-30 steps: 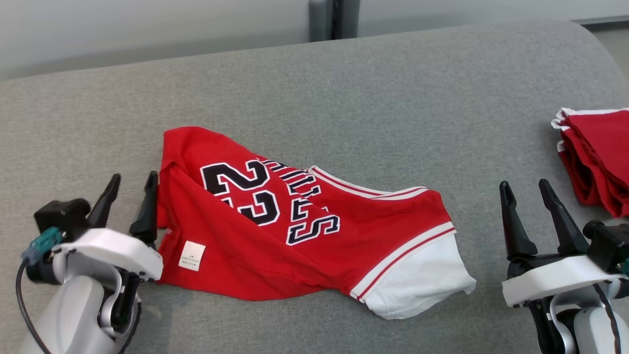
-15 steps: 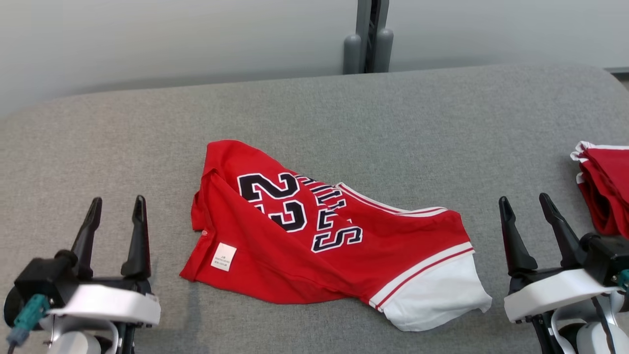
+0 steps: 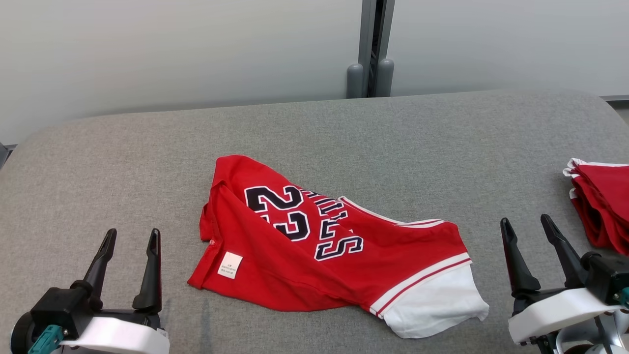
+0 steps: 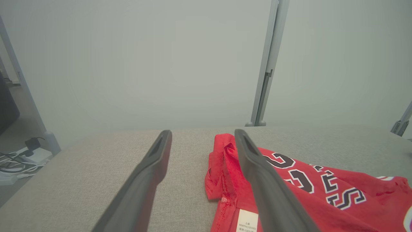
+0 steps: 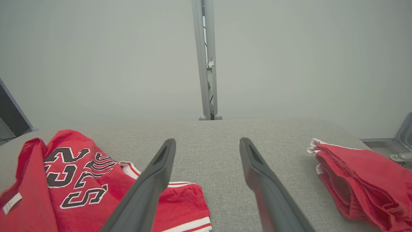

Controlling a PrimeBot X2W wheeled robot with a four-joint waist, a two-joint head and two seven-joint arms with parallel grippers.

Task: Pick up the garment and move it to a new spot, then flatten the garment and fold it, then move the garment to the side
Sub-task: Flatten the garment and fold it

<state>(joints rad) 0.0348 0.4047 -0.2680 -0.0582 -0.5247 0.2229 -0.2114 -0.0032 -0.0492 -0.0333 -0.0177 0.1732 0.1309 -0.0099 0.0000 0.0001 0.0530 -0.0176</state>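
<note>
find the garment [image 3: 314,255] lying rumpled near the middle of the grey table [image 3: 393,128], doubled over itself with number and lettering face up, a white label [image 3: 230,265] on the near left edge and a white sleeve [image 3: 432,305] poking out at the near right. note the left gripper [image 3: 133,232] near that left edge but not touching it, spread wide and holding nothing; same for the right gripper [image 3: 526,220], spread wide, empty, off to the right of the sleeve and short of the stack of red garments [image 3: 602,201] at the far right. judge the step as the pick-up, not yet begun

go in with both arms together: take the left edge near the label with the left, take the sleeve end or the striped cuff with the right. come down low and flat, to slide the lower finger under the cloth instead of shoving it along the table. pinch a single layer's edge if possible, not the whole doubled bundle, to let the folds drop out on the lift. close firmly before raising, lift both ends evenly, hold the cloth taut enough to hang open. steer well clear of the stack on the right when choosing the new spot
</note>
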